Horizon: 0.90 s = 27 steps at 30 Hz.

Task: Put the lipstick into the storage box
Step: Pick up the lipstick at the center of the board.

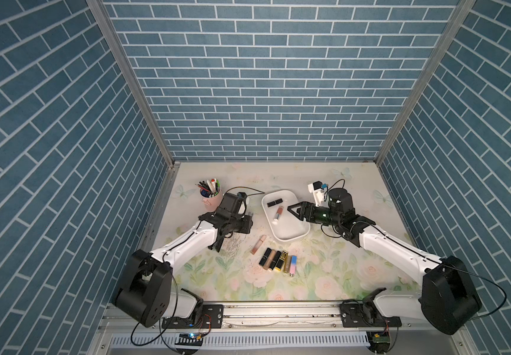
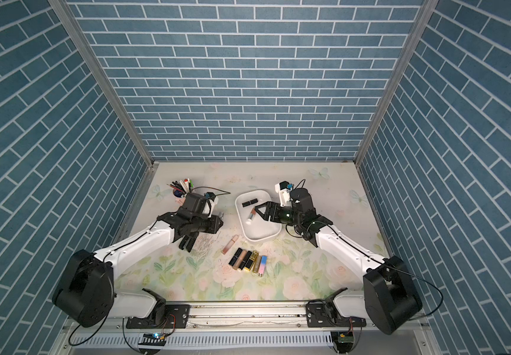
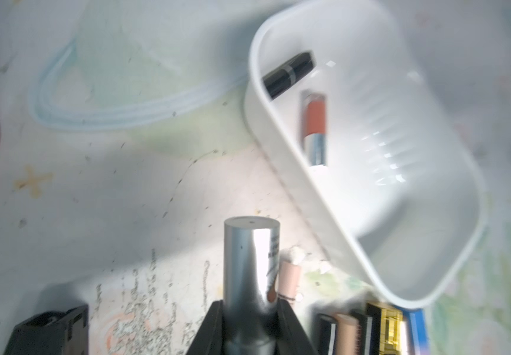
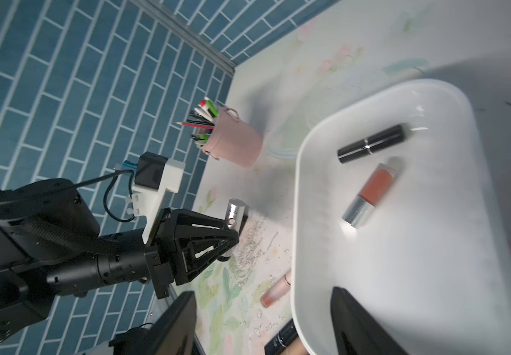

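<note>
Blue-brick walls (image 1: 278, 92) ring the flowered table (image 1: 340, 270), where my left jaws pinch a silver cylindrical lipstick (image 3: 249, 264) just short of the shallow white plastic storage box (image 1: 294, 236), my right jaws spread above a black tube (image 1: 275, 203) and an orange tube (image 1: 278, 212) already inside, a row of lipsticks (image 1: 278, 261) and a pink gloss tube (image 1: 258, 244) left.

Your left arm (image 1: 186, 242) and right arm (image 1: 398, 250) wear glossy white shells between bulky black joint housings (image 1: 146, 292). Thin black cables (image 1: 504, 295) loop off the near shoulders. The left gripper (image 4: 234, 230) has black open-truss fingers (image 4: 198, 219) and a white camera bracket (image 4: 155, 193).
</note>
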Tool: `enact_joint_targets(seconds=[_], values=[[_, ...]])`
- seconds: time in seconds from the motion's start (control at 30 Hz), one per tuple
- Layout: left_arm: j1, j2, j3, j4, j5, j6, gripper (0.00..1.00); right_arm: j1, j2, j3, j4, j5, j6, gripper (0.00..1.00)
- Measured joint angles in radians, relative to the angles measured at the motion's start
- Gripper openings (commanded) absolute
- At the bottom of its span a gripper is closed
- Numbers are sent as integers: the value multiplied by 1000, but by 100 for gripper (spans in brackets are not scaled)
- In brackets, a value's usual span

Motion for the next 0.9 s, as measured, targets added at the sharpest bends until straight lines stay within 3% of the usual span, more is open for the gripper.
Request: enact_joint_targets(seconds=[0.4,0.6,0.9], values=[[0,-136,11,185,443,-36,19,0,15,0,288,-273,10,68],[0,-163,11,231,522,-67,19,13,32,1,358,-325,35,66],[0,-166,-4,253,550,-95,19,72,60,53,381,-338,39,66]])
